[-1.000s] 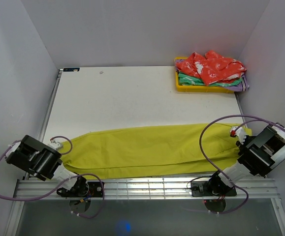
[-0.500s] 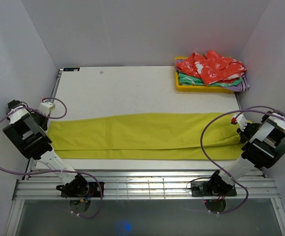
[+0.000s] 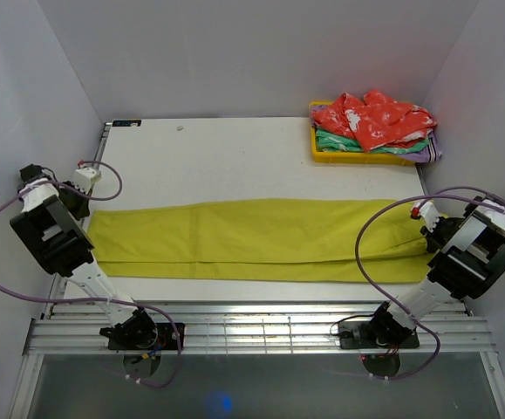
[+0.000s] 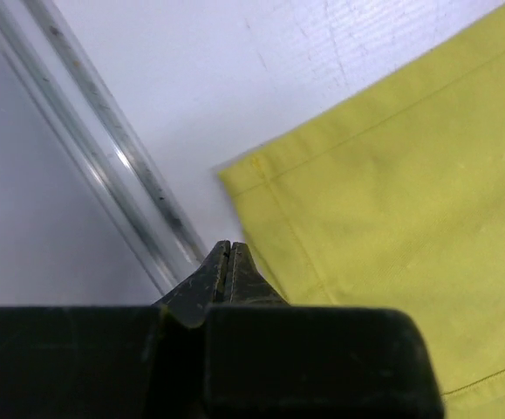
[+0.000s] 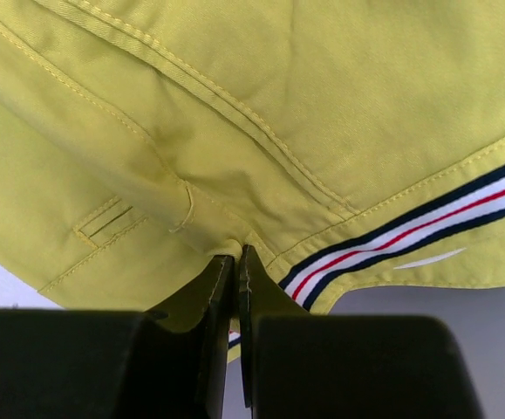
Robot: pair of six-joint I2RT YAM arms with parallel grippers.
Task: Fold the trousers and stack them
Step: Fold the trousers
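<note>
The mustard yellow-green trousers lie stretched flat across the table, legs to the left and waist to the right. My left gripper is at the leg end. In the left wrist view it is shut, with no cloth showing between its jaws. The hem corner lies flat just beyond the tips. My right gripper is at the waist end. In the right wrist view it is shut on a pinch of the waistband, beside the striped lining strip.
A yellow tray at the back right holds a red patterned garment on a green garment. White walls stand close on both sides. A metal rail runs along the near edge, and another rail runs along the table's left edge.
The trousers went from a slanting long strip near the front edge to a flat straight strip. My left arm swung from the near left corner up to the left edge. My right gripper kept its hold.
</note>
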